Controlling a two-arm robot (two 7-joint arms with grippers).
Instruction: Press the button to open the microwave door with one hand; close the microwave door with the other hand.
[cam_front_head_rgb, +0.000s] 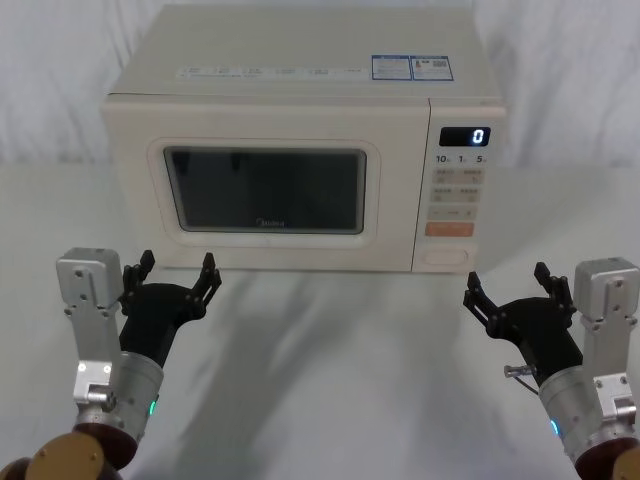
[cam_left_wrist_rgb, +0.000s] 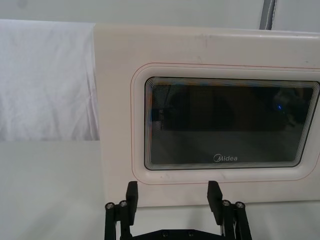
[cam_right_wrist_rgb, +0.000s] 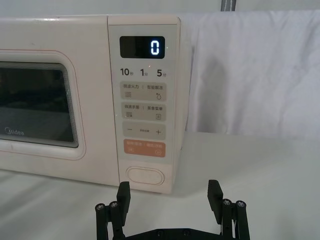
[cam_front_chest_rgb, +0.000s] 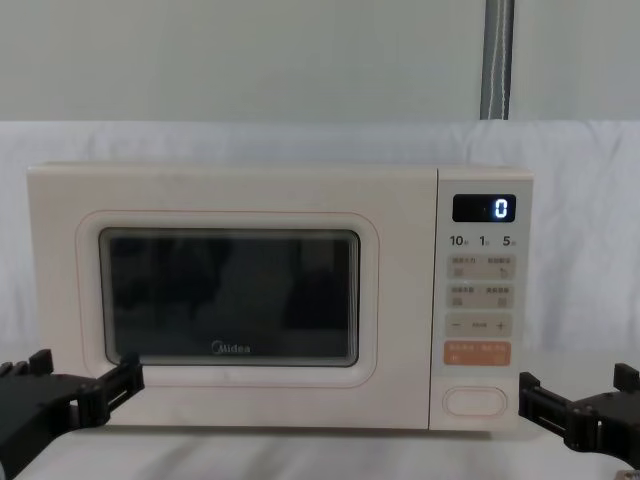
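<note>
The microwave (cam_front_head_rgb: 300, 150) is cream-white; its microwave door (cam_front_head_rgb: 265, 190) frames dark glass. The button (cam_front_head_rgb: 446, 257) is plain cream beneath an orange key (cam_front_head_rgb: 449, 229). The desk (cam_front_head_rgb: 340, 380) is white.

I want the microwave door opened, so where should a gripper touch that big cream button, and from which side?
Press, don't grip: the button is a flat pill, flush at the bottom of the control panel, below the orange key. Come straight at its centre from the front with the right gripper, which hangs open nearest it. The microwave door is shut.
</note>
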